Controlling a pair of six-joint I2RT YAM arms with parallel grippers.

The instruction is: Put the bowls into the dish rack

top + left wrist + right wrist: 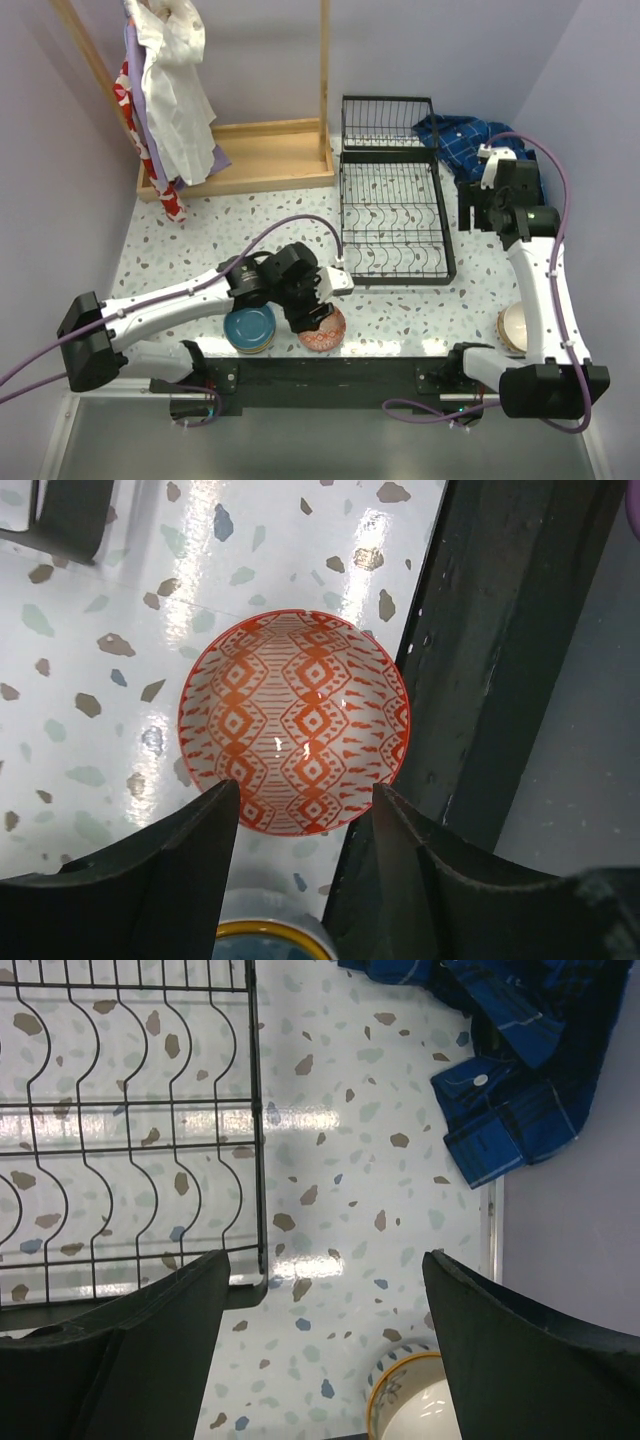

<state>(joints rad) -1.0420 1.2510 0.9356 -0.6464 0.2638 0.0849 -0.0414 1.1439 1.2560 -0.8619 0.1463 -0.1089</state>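
Observation:
A red-orange patterned bowl (322,330) (295,720) lies on the speckled table near the front edge. My left gripper (317,308) (305,805) hangs above its left rim, open, with a fingertip on either side and nothing held. A teal blue bowl (250,328) with a yellow rim (265,940) sits right beside it on the left. The black wire dish rack (393,210) (120,1110) holds no bowls. My right gripper (472,208) (325,1270) is open over bare table just right of the rack. A cream bowl with a yellow rim (513,328) (420,1405) sits at the front right.
A blue plaid cloth (470,135) (520,1060) lies behind and to the right of the rack. A wooden clothes stand (240,155) with hanging garments fills the back left. A black strip (490,630) runs along the table's front edge beside the patterned bowl.

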